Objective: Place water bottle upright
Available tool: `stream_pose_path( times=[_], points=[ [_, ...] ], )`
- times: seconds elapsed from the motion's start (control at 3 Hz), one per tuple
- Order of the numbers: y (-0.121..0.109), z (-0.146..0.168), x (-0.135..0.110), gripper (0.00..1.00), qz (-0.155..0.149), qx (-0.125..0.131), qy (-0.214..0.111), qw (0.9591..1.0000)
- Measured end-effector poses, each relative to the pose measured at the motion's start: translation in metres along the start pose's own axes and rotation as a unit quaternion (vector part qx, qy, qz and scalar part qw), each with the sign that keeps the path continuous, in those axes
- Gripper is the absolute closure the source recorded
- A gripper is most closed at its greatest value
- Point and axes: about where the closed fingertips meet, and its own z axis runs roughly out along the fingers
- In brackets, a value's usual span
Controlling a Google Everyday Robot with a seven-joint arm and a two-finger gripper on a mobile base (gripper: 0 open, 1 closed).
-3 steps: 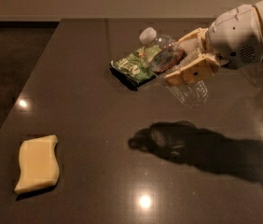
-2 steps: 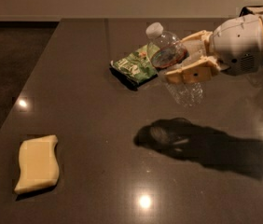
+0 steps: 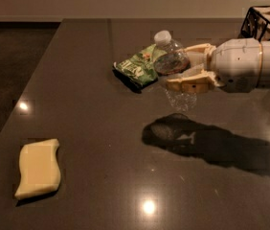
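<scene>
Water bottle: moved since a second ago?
Yes. The water bottle, in the hand above the table, tipped more upright; cap swung right from the green bag.

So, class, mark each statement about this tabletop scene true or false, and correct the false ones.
1. The end effector grips the water bottle. True.
2. The water bottle stands upright on the table. False: it is held tilted above the table, with its white cap pointing up and to the left.
3. The yellow sponge lies at the near left of the table, well apart from the end effector. True.
4. The green snack bag lies inside the wire basket. False: the bag lies on the table just left of the held bottle, and the basket is at the far right.
</scene>
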Motion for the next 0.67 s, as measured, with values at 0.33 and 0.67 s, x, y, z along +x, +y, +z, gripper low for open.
stream_pose_path(
  times=[0.33,0.67],
  points=[
    [-0.004,0.006,0.018,1.0,-0.001,0.002,-0.008,1.0],
    [-0.008,0.009,0.028,1.0,0.027,0.005,-0.01,0.9996]
  ],
)
